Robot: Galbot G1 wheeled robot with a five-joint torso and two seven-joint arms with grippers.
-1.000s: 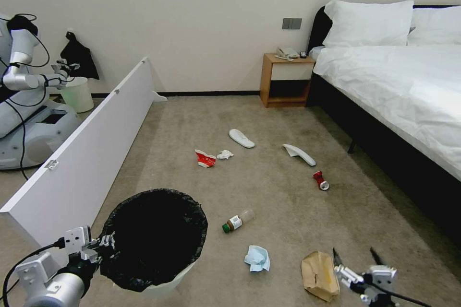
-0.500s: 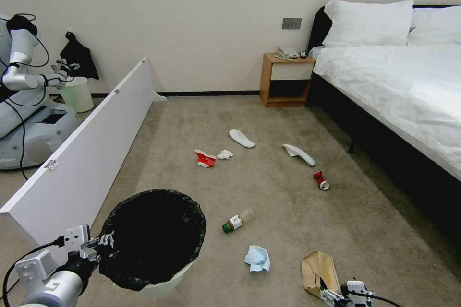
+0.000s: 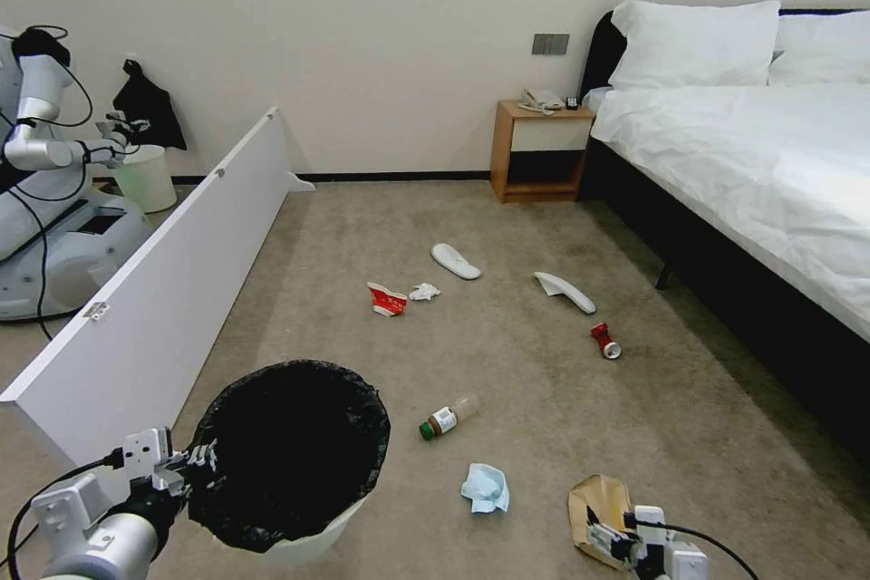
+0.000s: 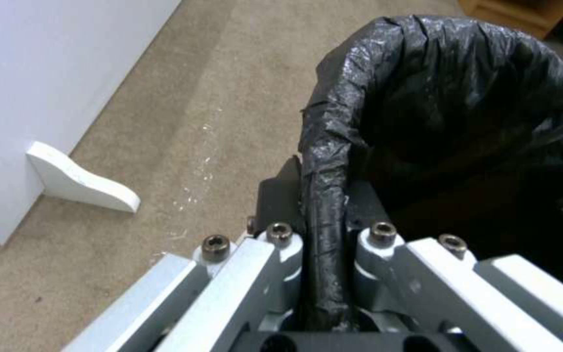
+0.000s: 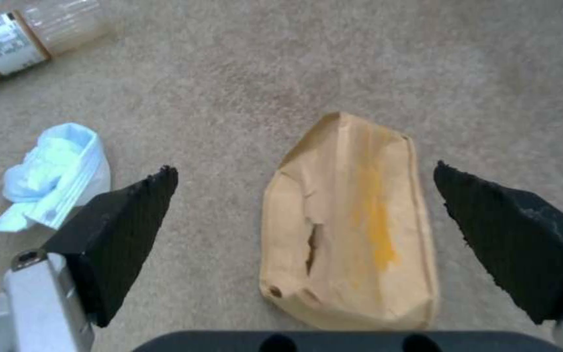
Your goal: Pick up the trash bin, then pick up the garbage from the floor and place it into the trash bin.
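Starting at the lower left of the head view, your left gripper (image 3: 201, 456) is pinched onto the rim of the trash bin (image 3: 290, 453); in the left wrist view the fingers (image 4: 281, 195) are pressed against the folded black garbage bag (image 4: 438, 98) on either side of the rim. The bin sits in the lower left of the frame, tipped a little toward the white board (image 3: 163, 290) that runs up the left side.

Moving right across the carpet, you have the green-capped bottle (image 3: 449, 418) lying on its side near the lower middle, with the blue tissue (image 3: 485, 487) just below it. Higher up, around mid-frame, lie the crushed red-white cup (image 3: 387, 299), a white tissue (image 3: 423, 292) just beside it, and one white slipper (image 3: 455, 261); the second slipper (image 3: 565, 292) and the red can (image 3: 605, 341) lie further right.

At the lower right your right gripper (image 3: 609, 542) is down over the brown paper bag (image 3: 600, 507). In the right wrist view its black fingers (image 5: 122, 234) are spread wide, one on each side of the bag (image 5: 353, 225), not touching it, with the blue tissue (image 5: 54, 181) beyond one finger
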